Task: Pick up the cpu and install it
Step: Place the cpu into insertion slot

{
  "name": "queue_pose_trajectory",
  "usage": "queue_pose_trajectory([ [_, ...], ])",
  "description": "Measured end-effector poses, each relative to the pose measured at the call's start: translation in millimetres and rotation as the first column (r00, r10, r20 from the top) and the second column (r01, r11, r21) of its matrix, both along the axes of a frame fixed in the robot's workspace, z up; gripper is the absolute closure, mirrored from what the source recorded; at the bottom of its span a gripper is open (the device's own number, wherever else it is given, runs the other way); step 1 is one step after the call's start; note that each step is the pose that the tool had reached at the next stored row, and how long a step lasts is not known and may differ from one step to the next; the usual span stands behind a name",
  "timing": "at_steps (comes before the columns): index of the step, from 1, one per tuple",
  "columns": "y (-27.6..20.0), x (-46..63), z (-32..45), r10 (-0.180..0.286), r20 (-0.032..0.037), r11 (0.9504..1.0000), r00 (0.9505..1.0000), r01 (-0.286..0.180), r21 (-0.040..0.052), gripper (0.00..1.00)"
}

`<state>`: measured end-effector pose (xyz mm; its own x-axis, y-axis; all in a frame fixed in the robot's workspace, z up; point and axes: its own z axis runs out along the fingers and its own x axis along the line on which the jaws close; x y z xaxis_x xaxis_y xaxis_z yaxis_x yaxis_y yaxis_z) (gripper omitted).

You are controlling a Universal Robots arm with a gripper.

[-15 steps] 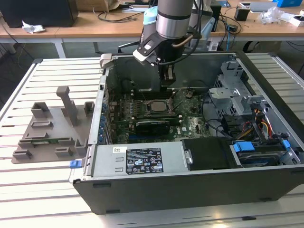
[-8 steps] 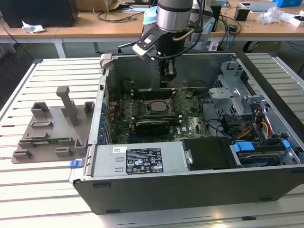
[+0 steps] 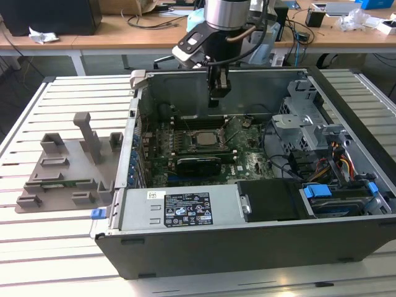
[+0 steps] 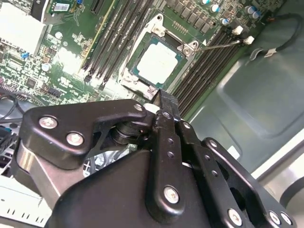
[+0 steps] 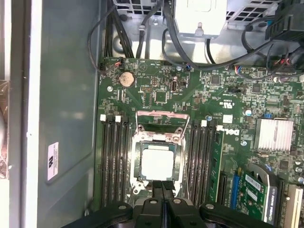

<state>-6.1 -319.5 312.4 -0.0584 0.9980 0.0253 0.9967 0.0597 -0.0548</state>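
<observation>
Silvery-grey and flat, the cpu (image 5: 156,164) lies inside its socket (image 5: 138,161), near the middle of the motherboard (image 5: 156,95), with black memory slots (image 5: 114,156) along both sides of it. It sits level and square to the socket's frame, so I judge that it is already placed in its seat. The metal load plate (image 5: 161,124) seems to stand open at one edge of the socket, and the thin lever (image 4: 223,44) is swung out. For this reason the chip does not look locked down yet.

The gripper (image 3: 218,93) hangs above the open computer case (image 3: 185,247), over the socket. Its fingers (image 5: 167,190) are pressed together with nothing between them. In both wrist views the fingertips are over one edge of the cpu and apart from it, as far as I can tell.

The grey holder tray (image 3: 68,167) lies on the slatted table (image 3: 49,247), toward the table's edge at the exterior view's left, beside the case.
</observation>
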Motion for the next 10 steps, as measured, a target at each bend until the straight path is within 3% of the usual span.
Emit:
queue_pose_trajectory([
  [4, 0.0, 0.0, 13.0, 0.0, -0.0001, 1.0, 1.0, 0.0, -0.0001, 0.89],
  [10, 0.0, 0.0, 13.6, 0.0, 0.0, 1.0, 1.0, 0.0, 0.0013, 0.89],
])
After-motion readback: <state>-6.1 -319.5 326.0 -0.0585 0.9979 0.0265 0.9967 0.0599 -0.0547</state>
